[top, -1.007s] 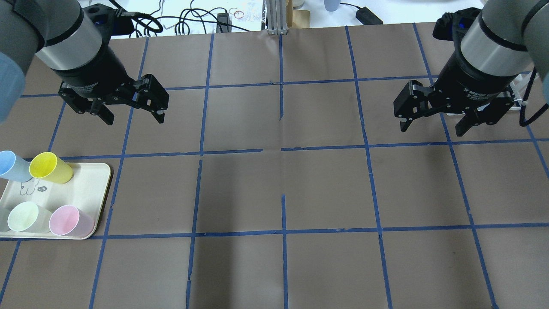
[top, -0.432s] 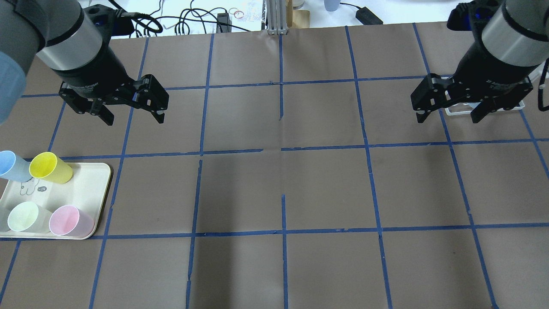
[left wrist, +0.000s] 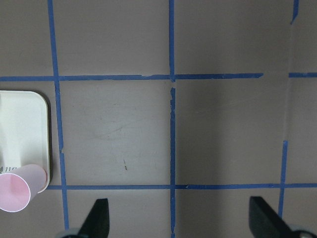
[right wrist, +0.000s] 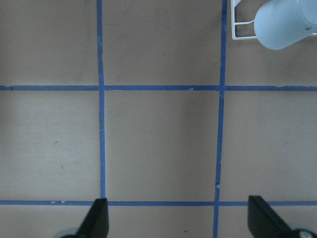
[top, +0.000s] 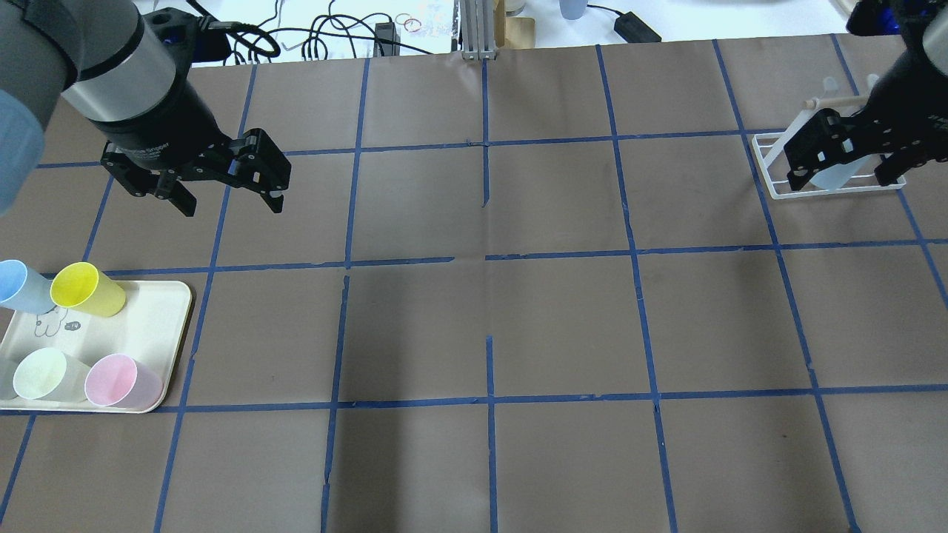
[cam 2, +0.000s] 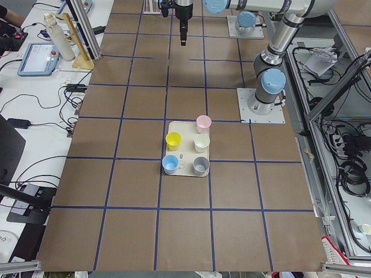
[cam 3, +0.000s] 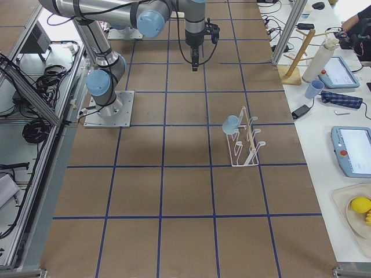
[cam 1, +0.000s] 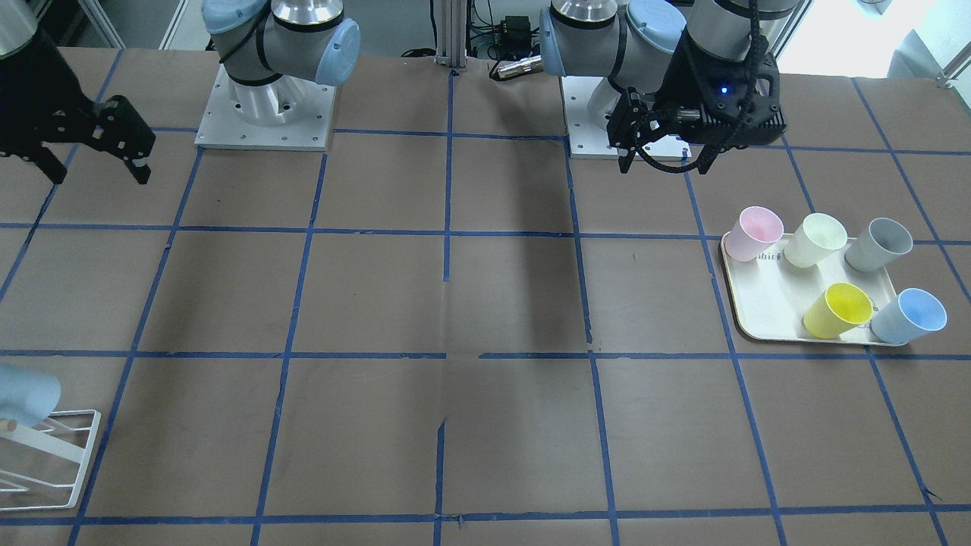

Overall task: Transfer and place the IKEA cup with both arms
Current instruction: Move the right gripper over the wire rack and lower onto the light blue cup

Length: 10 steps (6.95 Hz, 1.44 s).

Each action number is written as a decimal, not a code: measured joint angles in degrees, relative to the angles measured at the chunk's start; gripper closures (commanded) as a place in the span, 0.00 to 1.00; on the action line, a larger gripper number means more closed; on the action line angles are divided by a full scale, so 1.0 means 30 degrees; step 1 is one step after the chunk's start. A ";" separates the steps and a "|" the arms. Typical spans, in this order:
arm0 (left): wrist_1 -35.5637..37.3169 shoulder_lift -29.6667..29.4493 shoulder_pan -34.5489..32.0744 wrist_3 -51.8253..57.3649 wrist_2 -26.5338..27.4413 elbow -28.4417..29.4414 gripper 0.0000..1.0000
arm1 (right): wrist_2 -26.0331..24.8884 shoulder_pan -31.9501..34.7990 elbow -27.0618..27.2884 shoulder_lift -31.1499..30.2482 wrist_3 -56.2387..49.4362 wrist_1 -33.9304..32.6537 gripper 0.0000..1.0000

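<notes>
The IKEA cup (top: 833, 176), sky blue, hangs tilted on a peg of the white wire rack (top: 770, 170) at the table's far right. It also shows in the front view (cam 1: 23, 398), the right side view (cam 3: 232, 123) and the right wrist view (right wrist: 285, 22). My right gripper (top: 842, 181) is open and empty, raised above the table and apart from the cup; it also shows in the front view (cam 1: 98, 178). My left gripper (top: 233, 206) is open and empty, hovering beyond the tray; it also shows in the front view (cam 1: 661, 168).
A cream tray (top: 148, 326) at the near left holds a yellow cup (top: 85, 289), a pale green cup (top: 44, 374), a pink cup (top: 118, 381), a similar blue cup (top: 18, 285) and a grey cup (cam 1: 880, 244). Blue tape lines grid the brown table.
My right gripper has moved right and away toward the table's right edge, uncovering the rack and the cup on it. My left gripper has not moved.
</notes>
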 measured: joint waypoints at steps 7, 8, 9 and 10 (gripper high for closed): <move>-0.0015 0.0017 0.0002 -0.0018 -0.0021 -0.0032 0.00 | 0.0112 -0.3163 -0.0231 0.5107 -0.8156 -0.6786 0.00; -0.0022 0.0012 0.0002 -0.0039 -0.0026 -0.0037 0.00 | 0.0218 -0.3283 -0.0246 0.5850 -0.8562 -0.7630 0.00; -0.0024 0.0007 0.0002 -0.0050 -0.0028 -0.0041 0.00 | 0.0405 -0.3351 -0.0255 0.6514 -0.8751 -0.8486 0.00; -0.0025 0.0007 0.0002 -0.0055 -0.0029 -0.0041 0.00 | 0.0501 -0.3385 -0.0270 0.7098 -0.8820 -0.9244 0.00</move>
